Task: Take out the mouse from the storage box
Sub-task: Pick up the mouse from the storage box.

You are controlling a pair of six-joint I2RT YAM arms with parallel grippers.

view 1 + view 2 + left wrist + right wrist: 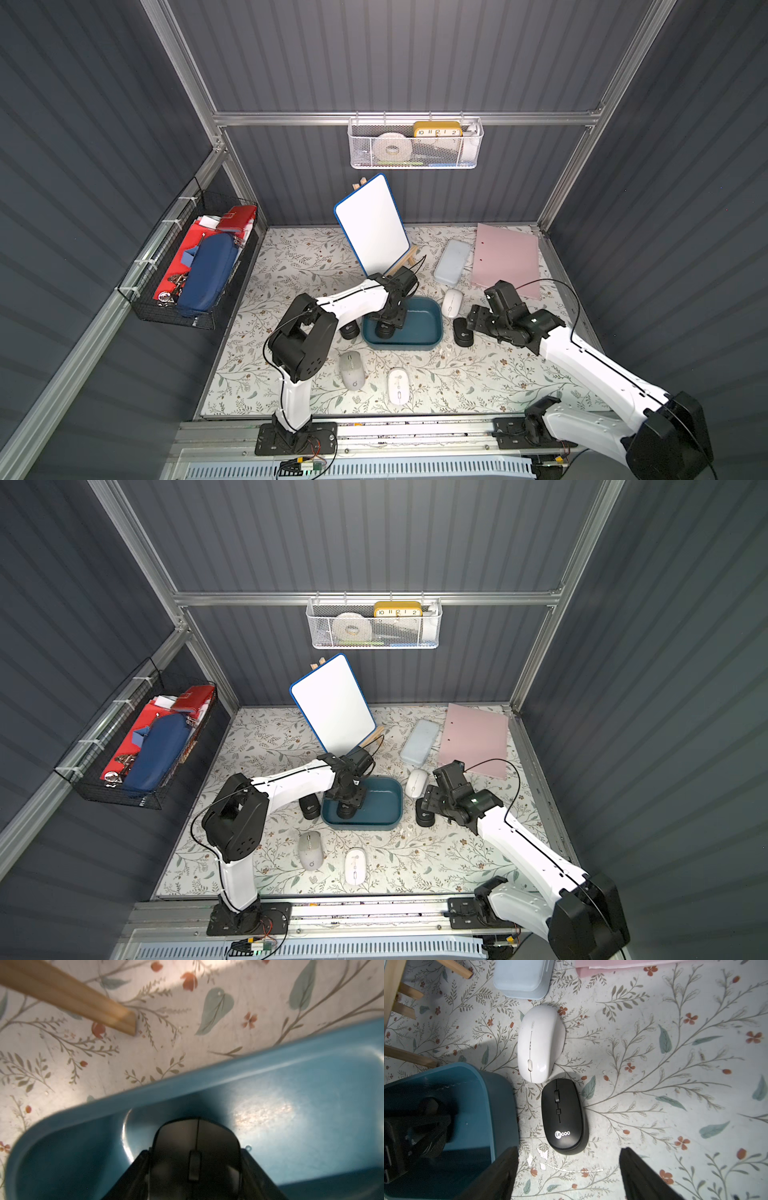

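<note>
The teal storage box (432,334) (392,810) sits mid-table. Inside its left end lies a black mouse (384,331) (345,811) (196,1142). My left gripper (388,323) (195,1169) reaches down into the box and is shut on that mouse, one finger against each side; the mouse rests at or close to the box floor. My right gripper (473,319) (569,1172) hovers open just right of the box (473,1088), over bare tablecloth, with nothing between its fingers.
Loose mice lie on the table: white (452,302) and black (462,332) right of the box, black (350,330) left of it, grey (352,370) and white (398,386) in front. A whiteboard on an easel (372,224), a pale blue case (452,262) and a pink folder (507,259) stand behind.
</note>
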